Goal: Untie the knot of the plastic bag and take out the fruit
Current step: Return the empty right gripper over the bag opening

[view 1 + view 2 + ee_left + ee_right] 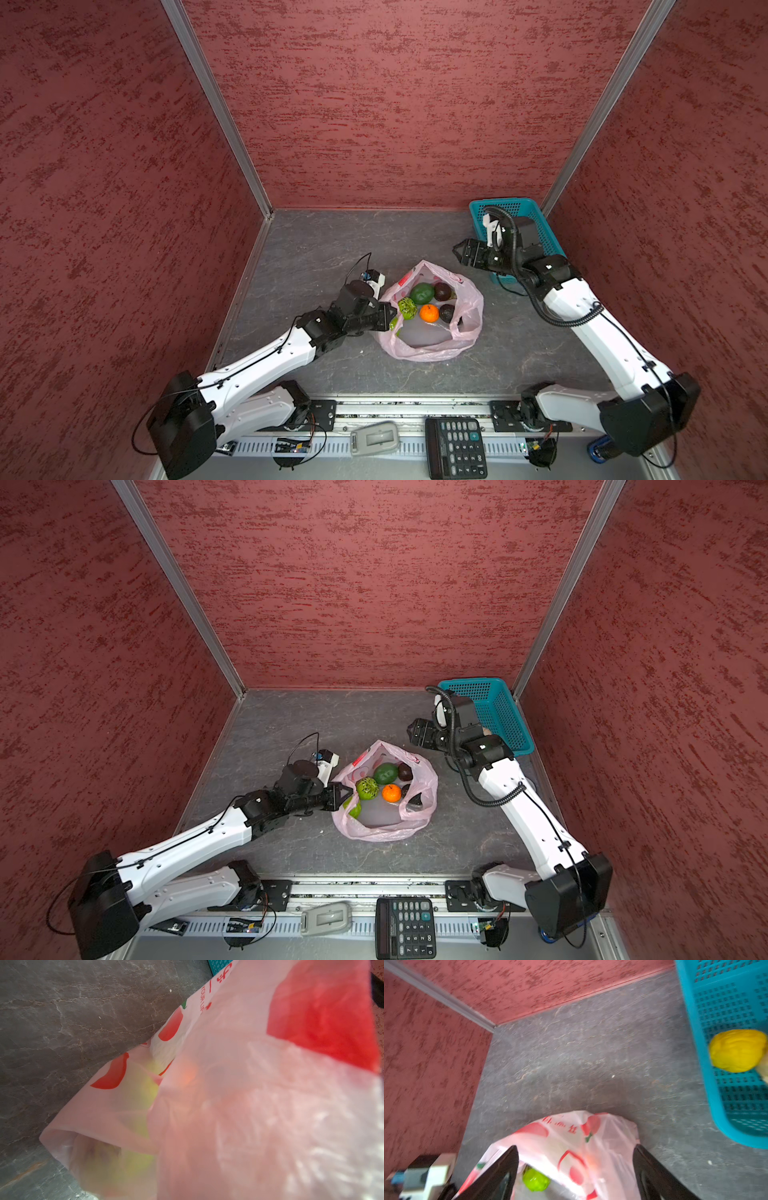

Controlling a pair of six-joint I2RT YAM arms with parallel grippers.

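Grey marbled tabletop [332,241]: left tool [390,314] pinches the plastic bag [239,1105] printed "YOUR LIF", right tool [575,1147] spread.

Pink plastic bag [249,1105] over grey table [62,1022]

The left arm stretched low from the near left toward the middle, the left gripper [392,312] pinched shut on the rim of the plastic bag [471,301]. The right arm rose from the near right, wrist turned leftward at the far right, the right gripper [457,250] spread wide, holding nothing.
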